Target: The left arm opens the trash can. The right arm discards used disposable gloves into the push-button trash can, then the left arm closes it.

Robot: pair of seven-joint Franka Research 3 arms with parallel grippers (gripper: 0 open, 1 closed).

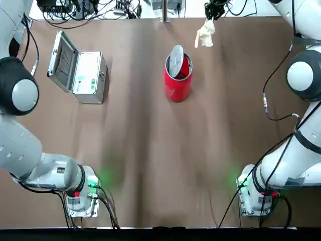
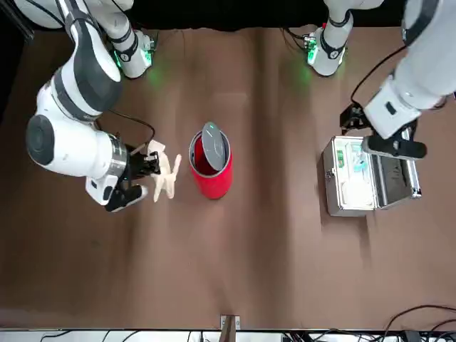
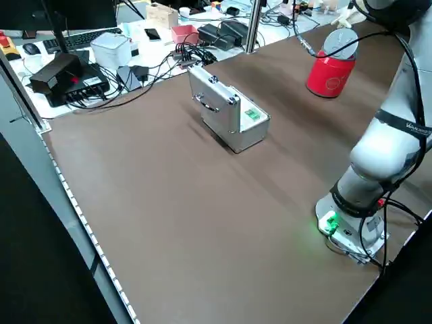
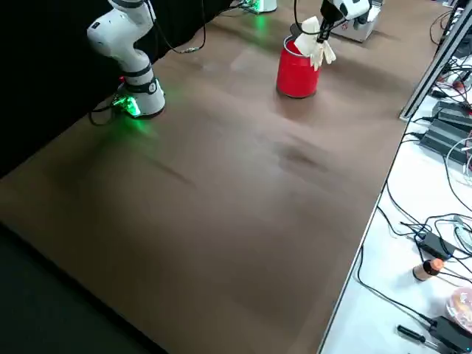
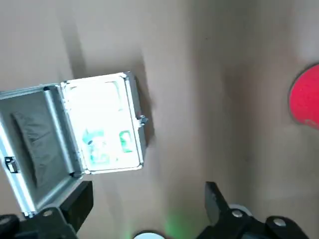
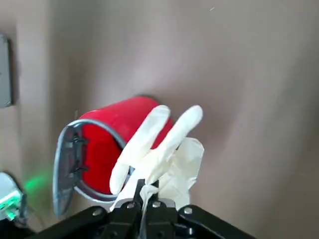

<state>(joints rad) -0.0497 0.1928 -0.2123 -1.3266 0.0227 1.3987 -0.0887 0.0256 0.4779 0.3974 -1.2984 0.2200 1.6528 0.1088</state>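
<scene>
Red, smooth-walled and cylindrical, the trash can (image 1: 177, 89) stands upright on the brown table covering (image 1: 145, 165), towards the far side and to the robot's right of centre. Its round silver-grey lid (image 1: 176, 61) is raised on edge at the rim, leaving the mouth open; a dark hinge fitting (image 6: 79, 155) shows at the lid's inner face. A faint circular mark (image 3: 333, 84) is visible on the outer wall.

Right gripper (image 6: 148, 185): positioned beyond the can and to the robot's right of it, above the table. Its fingers are brought together, with thin white glove material pinched between them. The disposable glove (image 6: 154, 159) is limp and creased, its finger sections splayed and a looser, crumpled fold alongside. In the front view it hangs beside the can, outside the mouth.

Left gripper (image 5: 148, 188): above the table at the robot's left, near the metal case. Its dark, blocky fingers are spread wide apart, with nothing held between them.

Metal case (image 1: 90, 75): rectangular, silver, with bright edging, standing on the robot's left of the can and well apart from it. Its cover (image 1: 64, 61) is swung open, exposing a grey, wrinkled lining. A flat pale panel (image 5: 102, 124) fills the other half and bears a small green label (image 5: 126, 141). A curved carrying handle (image 3: 206, 104) shows in the left side view.
</scene>
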